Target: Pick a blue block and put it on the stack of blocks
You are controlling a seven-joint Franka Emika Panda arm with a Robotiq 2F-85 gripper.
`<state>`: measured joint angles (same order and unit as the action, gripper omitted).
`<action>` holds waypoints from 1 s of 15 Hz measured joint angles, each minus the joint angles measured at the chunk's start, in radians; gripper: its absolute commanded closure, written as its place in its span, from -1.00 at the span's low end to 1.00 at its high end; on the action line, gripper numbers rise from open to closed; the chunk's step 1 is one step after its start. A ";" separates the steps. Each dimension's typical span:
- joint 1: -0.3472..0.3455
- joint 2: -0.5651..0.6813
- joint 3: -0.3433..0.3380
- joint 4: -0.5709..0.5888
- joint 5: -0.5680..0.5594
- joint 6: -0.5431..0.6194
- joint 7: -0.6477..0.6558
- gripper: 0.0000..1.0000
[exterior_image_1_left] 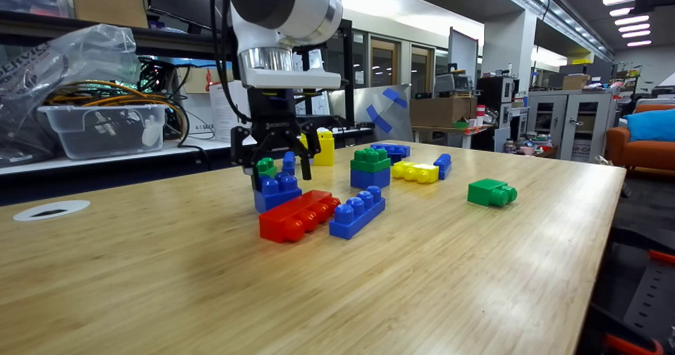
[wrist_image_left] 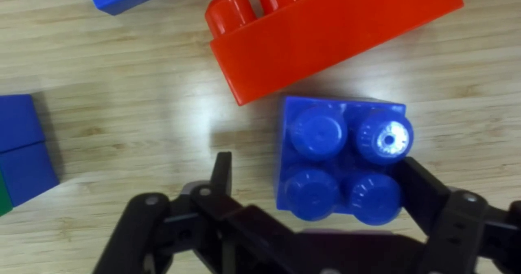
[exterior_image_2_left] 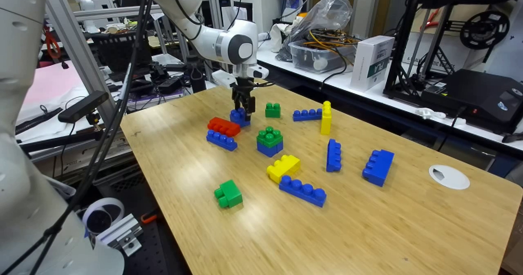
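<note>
The blue block [exterior_image_1_left: 275,197] stands studs up on the table; it also shows in an exterior view [exterior_image_2_left: 239,119] and the wrist view [wrist_image_left: 344,160]. My gripper [exterior_image_1_left: 281,179] is open and low around it, also in an exterior view [exterior_image_2_left: 242,112]. In the wrist view, the gripper [wrist_image_left: 315,160] has its right finger close against the block's right side, with a gap on the left; I cannot tell whether it touches. The stack [exterior_image_1_left: 370,169] has a green brick on blue; it also shows in an exterior view [exterior_image_2_left: 269,143] and at the wrist view's left edge [wrist_image_left: 22,156].
A red brick [wrist_image_left: 333,38] lies close beside the blue block, with a long blue brick [exterior_image_1_left: 358,215] beyond it. A green brick [exterior_image_2_left: 273,110] stands behind the block. Two yellow bricks [exterior_image_2_left: 284,167], another green brick [exterior_image_2_left: 229,194] and several blue bricks are spread over the table.
</note>
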<state>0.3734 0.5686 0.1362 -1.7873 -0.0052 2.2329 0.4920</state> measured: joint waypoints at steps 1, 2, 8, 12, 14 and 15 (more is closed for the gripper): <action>0.001 0.000 0.000 0.000 0.000 0.000 0.005 -1.00; 0.002 0.000 0.000 0.000 -0.001 0.000 0.009 -1.00; 0.018 0.014 0.000 0.001 -0.005 0.000 0.016 -0.03; 0.023 0.022 0.000 0.003 -0.008 0.000 0.016 0.13; 0.023 0.022 0.000 0.003 -0.009 0.000 0.016 0.13; 0.023 0.022 0.000 0.003 -0.010 0.000 0.016 0.13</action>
<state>0.3968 0.5911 0.1360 -1.7842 -0.0153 2.2332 0.5078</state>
